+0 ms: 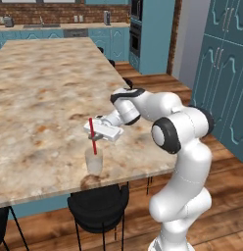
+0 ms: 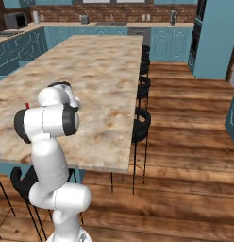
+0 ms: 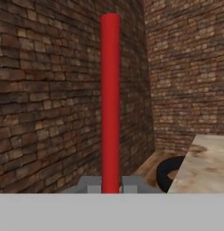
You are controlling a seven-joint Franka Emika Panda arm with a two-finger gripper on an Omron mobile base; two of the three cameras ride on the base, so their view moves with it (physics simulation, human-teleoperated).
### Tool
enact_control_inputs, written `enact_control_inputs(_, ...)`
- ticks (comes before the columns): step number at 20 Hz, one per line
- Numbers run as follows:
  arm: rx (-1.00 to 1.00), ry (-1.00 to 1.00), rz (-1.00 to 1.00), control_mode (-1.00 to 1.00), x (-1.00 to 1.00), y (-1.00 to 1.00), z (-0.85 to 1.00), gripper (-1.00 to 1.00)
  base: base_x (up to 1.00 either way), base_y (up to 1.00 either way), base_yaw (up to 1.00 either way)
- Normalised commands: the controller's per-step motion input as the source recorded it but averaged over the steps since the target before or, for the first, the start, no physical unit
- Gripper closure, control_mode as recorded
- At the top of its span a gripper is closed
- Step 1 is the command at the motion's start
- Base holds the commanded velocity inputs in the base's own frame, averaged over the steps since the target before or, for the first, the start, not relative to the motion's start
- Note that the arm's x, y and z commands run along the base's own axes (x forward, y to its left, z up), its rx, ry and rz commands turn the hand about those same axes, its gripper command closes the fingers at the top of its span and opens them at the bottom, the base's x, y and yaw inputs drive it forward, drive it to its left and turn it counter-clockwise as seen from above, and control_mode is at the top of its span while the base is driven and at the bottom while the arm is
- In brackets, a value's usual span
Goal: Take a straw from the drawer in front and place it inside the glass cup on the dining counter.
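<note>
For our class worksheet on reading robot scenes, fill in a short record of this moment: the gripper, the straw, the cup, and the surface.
gripper: shut on the straw, above the glass cup
straw: red, nearly upright, its lower end at the cup's mouth
glass cup: clear, upright, near the counter's front edge
dining counter: beige speckled stone
under counter: black stool

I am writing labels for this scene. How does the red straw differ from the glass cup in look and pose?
The straw is thin, opaque and red; the glass cup is wider, clear and colourless. The straw is held in the gripper, slightly tilted, with its lower end at the cup's mouth; the glass cup stands free on the dining counter near its edge. The straw looks taller than the cup. Both are roughly upright.
</note>
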Motion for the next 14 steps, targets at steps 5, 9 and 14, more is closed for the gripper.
enact_control_inputs(5, 0.00, -0.01, -0.01, -1.00, 0.34, 0.04, -0.19, 1.00, 0.00, 0.00, 0.00)
enact_control_inputs(9, 0.00, -0.02, -0.02, -1.00, 0.27, 0.07, -0.19, 1.00, 0.00, 0.00, 0.00)
enact_control_inputs(14, 0.00, -0.02, -0.02, -1.00, 0.16, 0.08, -0.19, 1.00, 0.00, 0.00, 0.00)
